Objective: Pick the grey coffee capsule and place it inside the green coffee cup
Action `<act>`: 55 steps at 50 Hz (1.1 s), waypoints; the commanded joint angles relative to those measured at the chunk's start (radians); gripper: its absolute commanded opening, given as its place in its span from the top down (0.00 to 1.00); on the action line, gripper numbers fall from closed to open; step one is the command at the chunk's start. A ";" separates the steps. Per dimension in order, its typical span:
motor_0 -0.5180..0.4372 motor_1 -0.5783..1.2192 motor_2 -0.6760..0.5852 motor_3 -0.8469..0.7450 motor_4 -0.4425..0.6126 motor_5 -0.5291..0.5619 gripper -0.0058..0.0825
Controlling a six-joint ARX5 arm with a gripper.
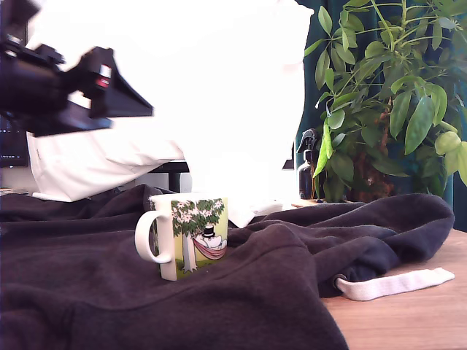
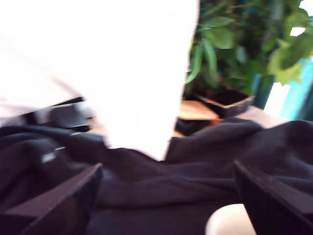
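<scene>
The green coffee cup (image 1: 191,235), a white mug with a green tree-and-hammock picture, stands upright on dark cloth with its handle toward the exterior view's left. Its pale rim (image 2: 230,221) shows blurred low in the wrist view. My gripper (image 1: 140,106) hangs high at the exterior view's left, above and well to the left of the mug. In the wrist view my gripper (image 2: 167,169) is open, its two dark fingers (image 2: 58,203) spread wide with nothing between them. The grey coffee capsule is out of view.
A dark sweatshirt (image 1: 277,277) covers most of the wooden table (image 1: 408,321), with a white drawstring (image 1: 394,284) lying at the right. Behind are a draped white cloth (image 1: 219,87), a black spray bottle (image 1: 308,171) and a leafy plant (image 1: 387,95).
</scene>
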 commanded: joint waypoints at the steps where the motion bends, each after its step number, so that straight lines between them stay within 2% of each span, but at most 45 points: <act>1: 0.049 -0.057 0.000 -0.018 -0.013 0.010 0.04; 16: 0.232 -0.200 0.000 -0.208 -0.064 0.025 0.04; 19: 0.263 -0.224 0.000 -0.245 -0.078 0.024 0.09; 21: 0.280 -0.239 0.000 -0.265 -0.083 0.024 0.17; 23: 0.295 -0.253 0.000 -0.283 -0.083 0.024 0.31; 26: 0.314 -0.277 0.000 -0.315 -0.083 0.024 0.69; 28: 0.324 -0.292 0.000 -0.333 -0.084 0.024 0.98; 30: 0.332 -0.307 0.000 -0.338 -0.089 0.018 0.91; 31: 0.334 -0.313 0.000 -0.340 -0.090 0.015 0.90; 34: 0.337 -0.328 0.000 -0.347 -0.091 0.016 0.96; 55: 0.338 -0.355 0.000 -0.385 -0.120 0.016 0.96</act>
